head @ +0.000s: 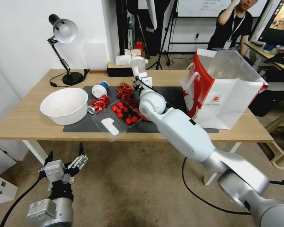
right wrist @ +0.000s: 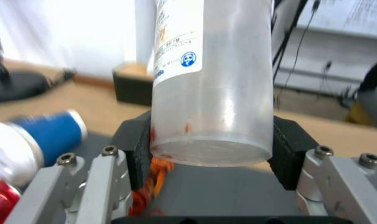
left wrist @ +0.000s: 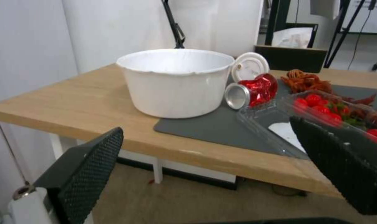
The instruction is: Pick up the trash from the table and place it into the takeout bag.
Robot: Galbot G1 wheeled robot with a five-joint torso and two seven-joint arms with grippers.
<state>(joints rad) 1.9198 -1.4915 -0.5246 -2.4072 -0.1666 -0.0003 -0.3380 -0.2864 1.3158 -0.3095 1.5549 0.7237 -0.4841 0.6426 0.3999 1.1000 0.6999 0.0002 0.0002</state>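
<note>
Two grippers are in view. Nearest, the left gripper [head: 66,159] is held level in front of the table [head: 28,123], higher than its top, with its fingers spread wide and nothing between them. On the dark mat [head: 167,94] near the front edge sits a clear plastic tray [head: 116,118] with small red fruit, and to its left stands a white bowl [head: 64,105]. Just behind the tray lies the crushed red can [head: 98,104], beside the bowl, and behind the can lies the blue-and-white lidded cup [head: 99,89] on its side. Farther back over the mat, the right gripper [right wrist: 209,149] is closed on the base of the clear plastic cup [right wrist: 213,81], which stands upright in its grip, lifted well above the mat beside some red scraps [head: 125,90]. The takeout bag [head: 224,91] stands open at the right end of the mat, apart from the cup.
</note>
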